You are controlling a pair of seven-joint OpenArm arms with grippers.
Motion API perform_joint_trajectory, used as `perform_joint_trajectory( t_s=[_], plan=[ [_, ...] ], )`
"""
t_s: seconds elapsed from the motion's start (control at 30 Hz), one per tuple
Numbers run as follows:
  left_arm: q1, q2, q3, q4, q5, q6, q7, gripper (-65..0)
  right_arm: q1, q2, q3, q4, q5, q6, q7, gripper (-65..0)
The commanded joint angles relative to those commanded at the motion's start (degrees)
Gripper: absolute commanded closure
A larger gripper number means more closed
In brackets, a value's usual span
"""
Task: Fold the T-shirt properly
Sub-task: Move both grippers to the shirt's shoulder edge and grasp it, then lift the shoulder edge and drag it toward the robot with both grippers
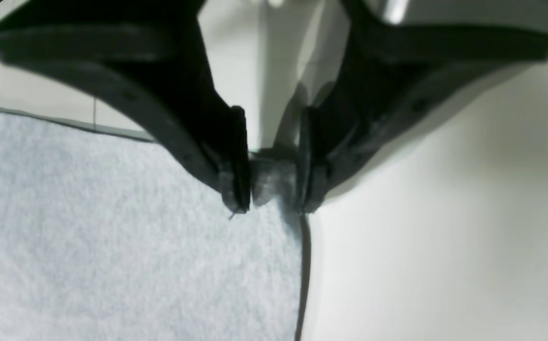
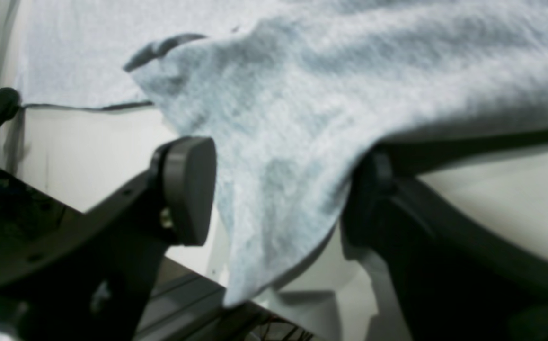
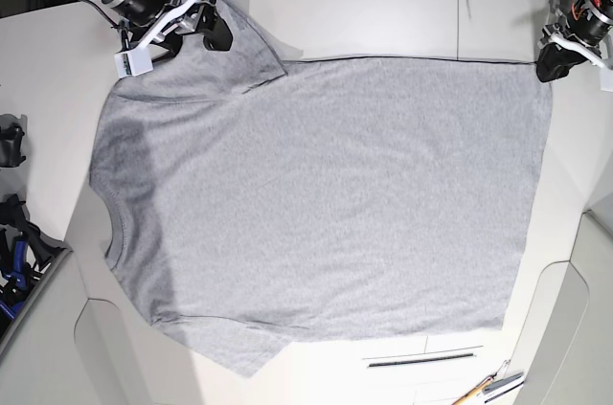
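The light grey T-shirt (image 3: 316, 204) lies spread flat on the white table (image 3: 402, 17), plain side up, neck at the left and hem at the right. My left gripper (image 3: 554, 65) is at the far hem corner. In the left wrist view it (image 1: 274, 199) is shut on a small bunch of the T-shirt (image 1: 113, 237) at that corner. My right gripper (image 3: 206, 32) is at the far sleeve. In the right wrist view it (image 2: 278, 199) stands open, fingers wide apart, and the sleeve cloth (image 2: 326, 85) hangs between them, draped over one finger.
The table's near edge has rounded cut-outs at both lower corners. An orange-handled tool (image 3: 493, 388) lies at the bottom right. Black and blue clamps (image 3: 11, 233) sit at the left edge. Cables and arm bases fill the far corners.
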Motion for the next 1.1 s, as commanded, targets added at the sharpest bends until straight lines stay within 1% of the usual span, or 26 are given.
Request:
perform_joint_trajectory(
  t_s=[0.13,0.33,0.37,0.5,0.53,0.57,0.6,0.63,0.7,0.73,0.77,0.8,0.87,0.9,1.0,1.1],
  plan=[
    [-1.5,0.0,0.0,-0.2,0.9,0.0,0.1,-20.4,0.0,0.0,0.0,0.0,-0.7,0.0,0.0,-40.7],
    [-1.7,0.0,1.4,-0.2,0.8,0.0,2.1,-20.3,0.0,0.0,0.0,0.0,-1.3,0.02,0.0,-40.7],
    [-1.7,0.0,2.0,-0.2,0.8,-0.1,2.2,-18.4,0.0,0.0,0.0,0.0,-1.3,0.02,0.0,-40.7],
    [-1.7,0.0,3.4,-0.2,0.9,-0.9,2.2,-2.6,0.0,0.0,0.0,0.0,-1.4,0.02,0.2,-40.4],
    [-1.7,0.0,3.4,-0.2,0.9,-0.9,2.0,0.0,0.0,0.0,0.0,0.0,-1.7,0.02,0.4,-40.0],
    [-1.7,0.0,3.4,-0.2,0.9,-0.9,1.9,0.0,0.0,0.0,0.0,0.0,-2.3,0.02,1.2,-36.8],
    [-1.7,0.0,3.4,-0.2,0.9,-0.9,1.9,0.0,0.0,0.0,0.0,0.0,-3.3,0.02,2.3,-29.9],
    [-1.7,0.0,3.4,-0.2,0.9,-0.9,1.9,0.0,0.0,0.0,0.0,0.0,-4.1,0.02,3.1,-20.4],
    [-1.7,0.0,3.4,-0.2,0.9,-0.9,2.0,0.0,0.4,0.0,0.1,0.1,-4.7,0.02,3.2,0.0],
    [-1.7,0.0,3.4,-0.2,0.9,-1.5,2.0,0.0,0.7,0.0,0.1,0.1,-4.7,0.07,3.1,0.0],
    [-1.7,0.0,3.3,-0.2,0.9,-2.9,2.0,0.0,0.9,0.0,0.2,0.1,-4.7,0.2,2.7,0.0],
    [-1.7,0.0,3.3,-0.2,0.9,-5.3,2.0,0.0,1.0,0.0,0.3,0.1,-4.7,0.59,2.5,0.0],
    [-1.7,0.0,3.3,-0.1,0.9,-10.9,2.0,0.0,0.9,0.0,0.3,0.5,-4.7,0.66,2.2,0.0],
    [-1.7,0.0,3.3,0.0,0.6,-11.0,2.0,0.0,0.9,0.0,0.5,0.9,-4.7,0.68,0.5,0.0],
    [-0.9,0.0,2.1,1.0,-2.9,-11.0,2.2,0.0,0.7,0.0,1.9,3.0,-4.4,0.92,-3.6,0.0],
    [0.5,0.0,-1.4,2.6,-3.7,-11.0,2.4,0.0,-0.6,0.0,5.7,5.6,0.2,5.42,-5.0,0.0]
  ],
)
